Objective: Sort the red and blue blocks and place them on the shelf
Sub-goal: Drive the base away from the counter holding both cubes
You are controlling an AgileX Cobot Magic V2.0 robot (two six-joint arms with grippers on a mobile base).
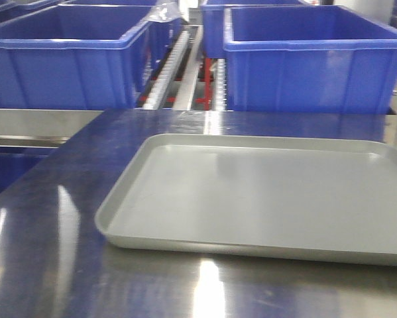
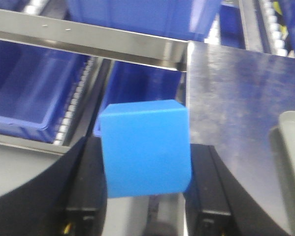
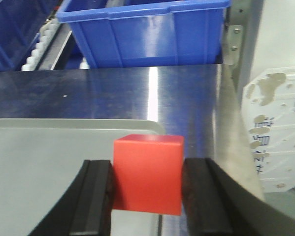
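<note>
**Both blocks gripped, neither yet on the shelf**

On the left, the left gripper (image 2: 145,179) was clamped on the blue block (image 2: 145,147), one black finger against each side face. The block hung past the left edge of the steel table (image 2: 236,98), below and short of the shelf (image 2: 88,42) rail, with roller tracks and a lower bin (image 2: 24,98) behind it. The risk here looked like the rail itself. A forward move at this height would probably strike the block against it, and only a narrow band of each face sat between the pads, so a knock could twist it loose into the gap.

In the middle, the grey tray (image 1: 264,192) lay bare on the table, and neither arm showed in the front view.

On the right, the right gripper (image 3: 146,196) was closed on the red block (image 3: 147,174), which hung above the tray's far right corner, well short of the blue bin (image 3: 147,34) ahead. A steel upright (image 3: 234,44) stood close on its right, so a reach drifting that way could catch it. With bins on both sides, a block released into the wrong one would spoil the sort.
</note>
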